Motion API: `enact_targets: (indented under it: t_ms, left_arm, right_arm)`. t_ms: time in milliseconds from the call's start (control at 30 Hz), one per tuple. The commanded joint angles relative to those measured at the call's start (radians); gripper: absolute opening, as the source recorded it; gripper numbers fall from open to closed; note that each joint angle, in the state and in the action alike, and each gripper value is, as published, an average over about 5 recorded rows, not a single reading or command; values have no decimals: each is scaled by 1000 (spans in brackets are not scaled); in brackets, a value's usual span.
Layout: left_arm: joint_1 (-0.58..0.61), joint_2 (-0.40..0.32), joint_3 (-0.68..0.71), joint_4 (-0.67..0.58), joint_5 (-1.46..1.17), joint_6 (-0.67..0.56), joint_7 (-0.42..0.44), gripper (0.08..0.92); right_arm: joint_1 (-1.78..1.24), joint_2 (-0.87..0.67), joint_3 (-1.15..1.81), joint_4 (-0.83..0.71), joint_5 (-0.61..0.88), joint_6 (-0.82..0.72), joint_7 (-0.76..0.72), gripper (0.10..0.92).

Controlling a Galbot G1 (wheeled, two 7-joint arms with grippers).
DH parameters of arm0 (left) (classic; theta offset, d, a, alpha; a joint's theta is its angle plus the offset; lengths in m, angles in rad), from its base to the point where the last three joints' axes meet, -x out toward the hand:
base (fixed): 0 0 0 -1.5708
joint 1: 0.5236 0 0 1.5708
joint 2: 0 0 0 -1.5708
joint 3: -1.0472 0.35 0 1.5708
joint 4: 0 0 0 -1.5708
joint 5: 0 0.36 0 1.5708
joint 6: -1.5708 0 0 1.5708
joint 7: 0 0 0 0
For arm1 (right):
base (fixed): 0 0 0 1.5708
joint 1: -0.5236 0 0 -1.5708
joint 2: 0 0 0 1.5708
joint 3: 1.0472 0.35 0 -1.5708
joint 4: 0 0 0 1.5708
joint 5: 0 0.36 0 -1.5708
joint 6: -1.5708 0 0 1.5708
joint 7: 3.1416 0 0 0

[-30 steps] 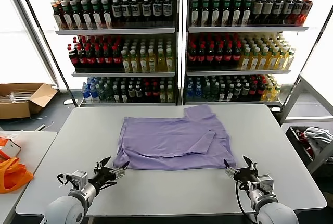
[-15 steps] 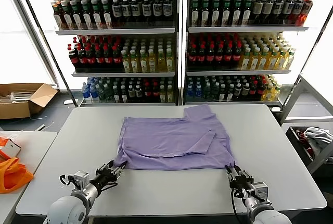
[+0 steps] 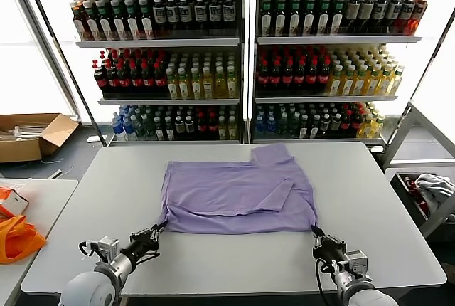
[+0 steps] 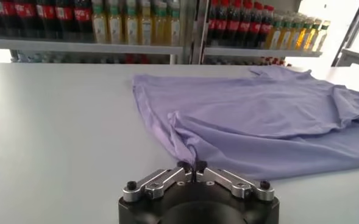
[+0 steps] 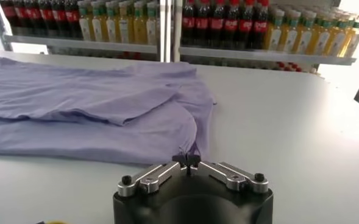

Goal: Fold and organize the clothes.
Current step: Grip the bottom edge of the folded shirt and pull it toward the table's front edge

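Shelves of bottled drinks [image 3: 242,57] fill the back of the room, and in front of them stands a wide pale table [image 3: 398,199] that carries the work. To the robot's left are a cardboard box [image 3: 32,135] on the floor and an orange bag [image 3: 18,238] on a side table; both lie well off the work surface and should not interfere.

One lavender T-shirt [image 3: 234,196] lies spread over the middle of the table, with a sleeve reaching toward the far edge and a folded flap lying across its right half. Its near hem runs roughly parallel to the table's near edge, with bare tabletop between them.

At the near left corner of the shirt the left gripper [image 4: 194,168] has its fingers closed together on a pinch of the hem, the cloth rising in a small ridge out of the jaws. At the near right corner the right gripper [image 5: 186,161] is clamped on the hem in the same way.

The step in hand looks like a two-corner pull to draw the shirt toward the near edge and straighten it. To do it well, both arms should pull together and travel at a matched pace, keeping the hem taut between them so the thin fabric does not sag or drag the flap out of place. Room is generous: the tabletop is bare on both sides of the shirt and in front of it up to the near edge, so the shirt can be drawn closer without leaving the table.
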Motion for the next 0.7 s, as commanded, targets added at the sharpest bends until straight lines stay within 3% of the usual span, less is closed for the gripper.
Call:
enact_targets:
  t_ms: [33, 300, 700]
  left_arm:
    - [104, 1, -39, -91, 25, 3, 9, 91]
    - [221, -20, -79, -182, 65, 20, 29, 91]
    - [467, -77, -271, -308, 65, 32, 50, 91]
  right_arm:
    - [-105, -3, 47, 61, 24, 5, -17, 104]
    - [-254, -13, 85, 134, 25, 30, -52, 104]
    - [-448, 7, 96, 279, 9, 35, -36, 104]
